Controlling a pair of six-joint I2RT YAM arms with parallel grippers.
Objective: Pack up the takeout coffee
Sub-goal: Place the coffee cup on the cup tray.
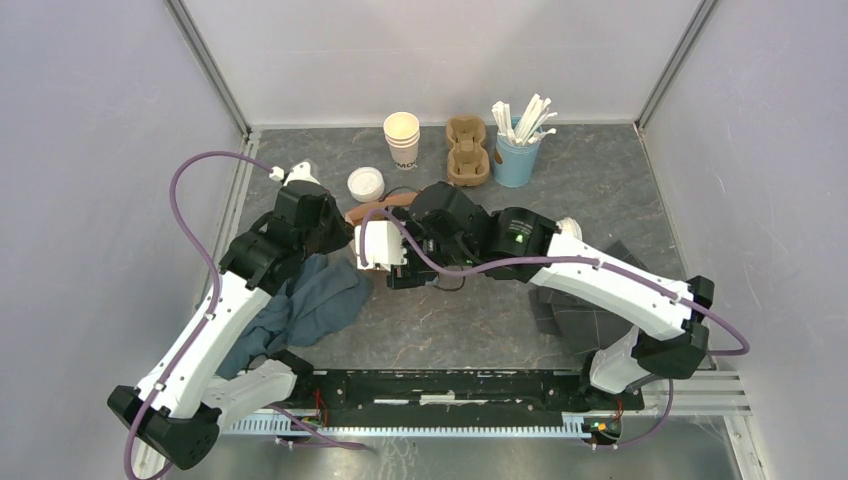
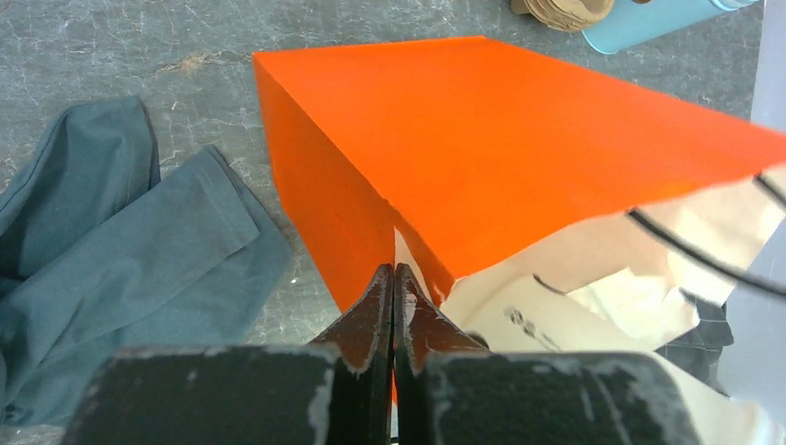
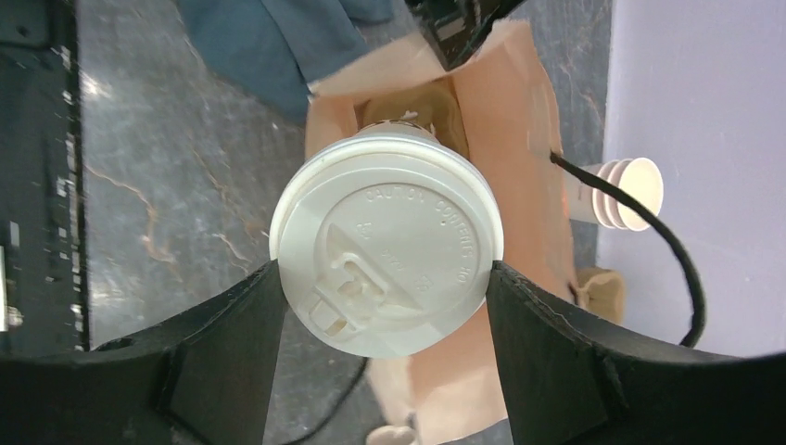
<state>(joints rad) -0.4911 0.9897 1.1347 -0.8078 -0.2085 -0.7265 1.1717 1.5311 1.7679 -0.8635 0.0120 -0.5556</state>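
One lidded cup [image 3: 389,232] is grasped between the fingers of your right end effector [image 3: 385,311], held over the open mouth of the paper bag [image 3: 514,111]. Your left end effector [image 2: 394,278] is clenched on the bag's rim, pinching its near edge. Something brown lies inside the bag, possibly a carrier, but it is too dim to tell. A blue-grey cloth [image 1: 305,305] lies on the bench [image 1: 480,320] beside the bag.

Bright even light, soft shadows, blurred foregrounds
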